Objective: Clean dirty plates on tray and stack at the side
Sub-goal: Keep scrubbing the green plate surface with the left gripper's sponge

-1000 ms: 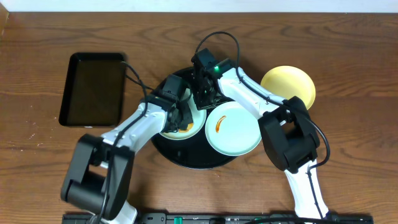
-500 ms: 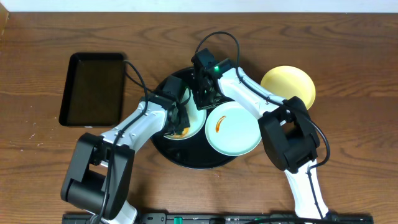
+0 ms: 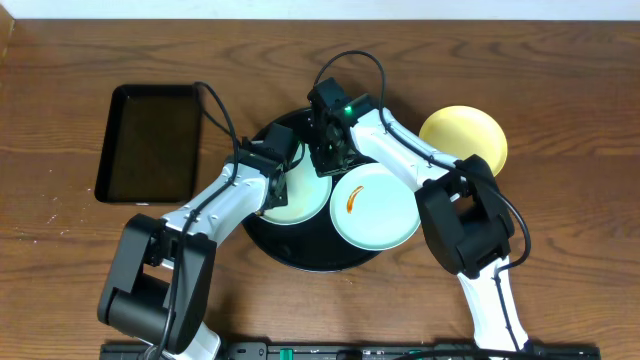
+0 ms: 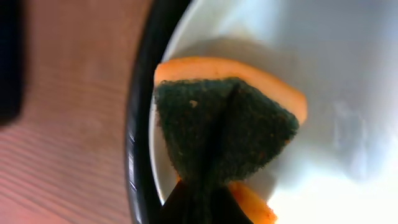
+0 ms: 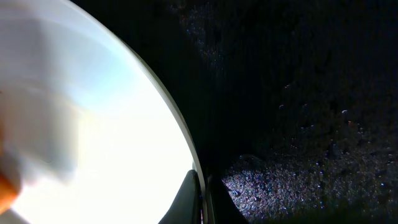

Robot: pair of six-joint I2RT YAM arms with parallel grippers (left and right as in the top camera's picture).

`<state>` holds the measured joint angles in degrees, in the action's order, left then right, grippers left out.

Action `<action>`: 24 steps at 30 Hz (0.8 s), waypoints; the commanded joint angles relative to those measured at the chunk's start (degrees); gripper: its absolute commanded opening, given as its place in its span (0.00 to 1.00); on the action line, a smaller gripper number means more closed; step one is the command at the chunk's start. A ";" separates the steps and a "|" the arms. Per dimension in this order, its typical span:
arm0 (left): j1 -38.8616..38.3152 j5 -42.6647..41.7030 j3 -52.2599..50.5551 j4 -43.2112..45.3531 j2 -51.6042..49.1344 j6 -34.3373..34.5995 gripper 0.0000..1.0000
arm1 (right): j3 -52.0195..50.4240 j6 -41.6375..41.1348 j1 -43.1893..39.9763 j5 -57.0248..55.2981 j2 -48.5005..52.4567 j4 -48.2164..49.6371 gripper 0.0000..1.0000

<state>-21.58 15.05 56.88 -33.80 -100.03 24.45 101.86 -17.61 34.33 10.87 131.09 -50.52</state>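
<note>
Left gripper [image 4: 202, 190] — jaws pinched tight on a sponge [image 4: 224, 130], orange body with a dark green scouring face. The green face bulges out either side of the pinch. The sponge lies on the pale plate [image 3: 300, 200], close to that plate's edge and just inside the rim of the tray [image 4: 135, 162].

Right gripper [image 5: 202, 198] — fingertips nearly together, with the pale plate's rim running in between them; reads as a clamp on the plate's edge. It grips the far side of that plate, across from the sponge. The black tray floor shows beside the fingers, speckled with small droplets or specks.

Plates:
- the pale plate sits on the left half of the tray, with both grippers on it. No smear shows on the exposed part; the rest is hidden under the left arm.
- the smeared plate [image 3: 385, 215], mint, sits on the tray's right side with its outer edge reaching past the rim. It has an orange streak left of centre, and neither gripper touches it.
- the yellow plate [image 3: 465, 135] is off the tray, on the table [image 3: 560, 90] to the right.

A rectangular tray [image 3: 150, 142] sits at the table's left, well apart.
</note>
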 commanded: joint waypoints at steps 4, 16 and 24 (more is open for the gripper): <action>0.39 13.20 -0.83 3.87 -0.85 -4.55 0.09 | -0.42 -0.74 -0.48 -5.07 0.42 -1.05 0.01; 0.39 16.50 1.01 1.62 10.34 -0.09 0.08 | 0.15 -0.50 -0.52 -5.05 0.39 0.46 0.01; 0.39 -4.07 1.01 -1.55 19.45 0.09 0.08 | 5.95 2.86 -1.09 -5.11 0.37 -1.11 0.01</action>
<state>-21.43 21.12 56.95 -34.63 -81.54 23.75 103.37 -16.88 34.20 9.54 131.22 -51.07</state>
